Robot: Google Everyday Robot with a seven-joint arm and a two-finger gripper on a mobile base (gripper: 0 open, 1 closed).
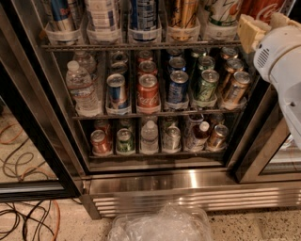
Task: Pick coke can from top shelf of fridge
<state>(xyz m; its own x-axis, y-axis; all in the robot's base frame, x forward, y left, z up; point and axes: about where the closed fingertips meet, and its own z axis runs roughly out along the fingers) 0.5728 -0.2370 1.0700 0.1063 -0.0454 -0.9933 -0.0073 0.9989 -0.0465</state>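
Observation:
The fridge (pixel 188 181) stands open in front of me, with wire shelves of cans and bottles. The top shelf (pixel 141 45) runs along the top of the view and holds tall cans in clear plastic trays. The coke can (pixel 261 8), red with white script, stands at the far right end of that shelf, cut off by the top edge. My gripper (pixel 264 26), on the white arm (pixel 282 63), is at the upper right, right in front of the coke can and at the shelf's front rail. It hides the can's lower part.
The middle shelf holds a water bottle (pixel 81 87), a smaller red Coca-Cola can (pixel 148 89), and blue, green and bronze cans. The bottom shelf holds small cans and bottles. A crumpled clear plastic bag (pixel 162 226) lies on the floor, with cables (pixel 28 216) at the left.

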